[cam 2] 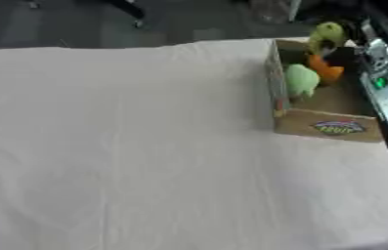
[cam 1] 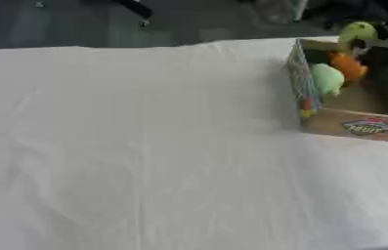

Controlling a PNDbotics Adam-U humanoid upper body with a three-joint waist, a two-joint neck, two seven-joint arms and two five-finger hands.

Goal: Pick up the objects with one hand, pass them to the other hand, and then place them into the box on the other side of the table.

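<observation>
Covering nearly the whole view, a bench (cam 1: 128, 146) draped in white cloth lies bare and wide across its left and middle, with its far edge running along the top against a dark floor. A cardboard box (cam 2: 327, 126) sits at the far right corner, its long axis running away from the camera and its near end wall carrying a colourful printed label. Inside lie a pale green soft object (cam 2: 301, 80) against the left wall and an orange object (cam 2: 325, 70) just beyond it. The right hand (cam 2: 344, 52), dark and only partly visible, reaches over the box's far end holding a yellow-green rounded object (cam 2: 326, 33).
</observation>
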